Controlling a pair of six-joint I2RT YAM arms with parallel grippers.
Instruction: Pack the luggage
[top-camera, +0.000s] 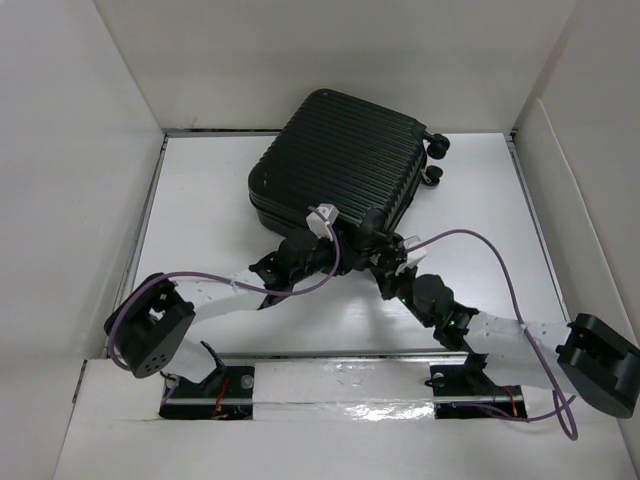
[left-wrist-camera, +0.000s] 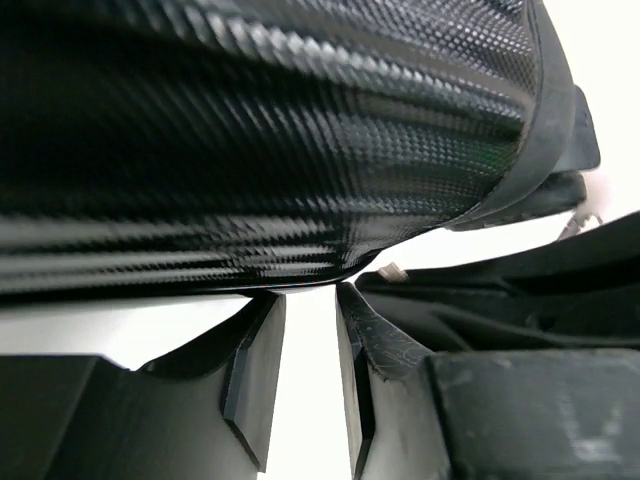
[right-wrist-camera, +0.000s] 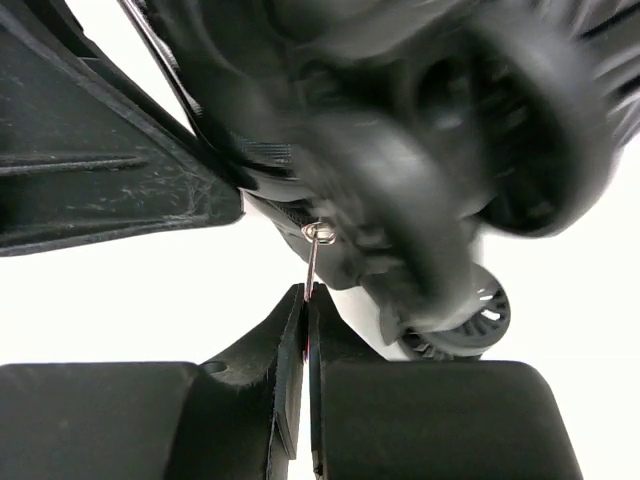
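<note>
The luggage (top-camera: 340, 150) is a closed black ribbed suitcase lying flat at the back of the table, with its wheels (top-camera: 437, 146) on the right. Both grippers are at its near edge. My left gripper (top-camera: 318, 238) is open by a narrow gap and empty, its tips (left-wrist-camera: 310, 292) right under the shell (left-wrist-camera: 250, 130). My right gripper (top-camera: 388, 250) is shut on the thin metal zipper pull (right-wrist-camera: 312, 262), which hangs from the luggage's edge into its tips (right-wrist-camera: 306, 296). A grey caster wheel (right-wrist-camera: 470, 320) sits just to the right of it.
White walls enclose the white table (top-camera: 200, 220) on the left, back and right. The two grippers are close together, and the left one's finger (right-wrist-camera: 100, 180) shows in the right wrist view. Purple cables (top-camera: 490, 245) loop over both arms.
</note>
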